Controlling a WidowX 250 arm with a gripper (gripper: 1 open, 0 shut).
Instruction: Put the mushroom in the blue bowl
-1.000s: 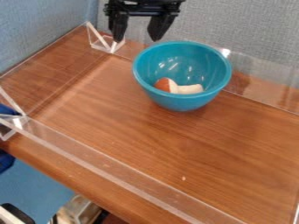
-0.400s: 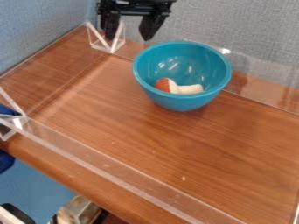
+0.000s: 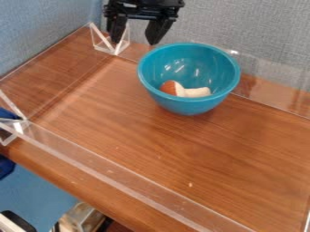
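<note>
Wooden worktop (image 3: 182,145) with one bowl, one mushroom and one open pincer above the far edge.

The worktop is a glossy reddish-brown wood surface ringed by a low clear plastic wall (image 3: 72,149), with a grey-blue textured wall (image 3: 49,27) behind it and a glimpse of floor clutter below the near left corner. One blue bowl (image 3: 190,80) stands upright on the far half of the wood, near the back barrier. One mushroom (image 3: 182,89) lies on its side inside the bowl, at the bottom, cap and pale stem both showing. One black pincer (image 3: 136,30) hangs at the top of the view, behind and left of the bowl, its two fingers spread apart and gripping nothing, clear of the bowl's rim.
</note>
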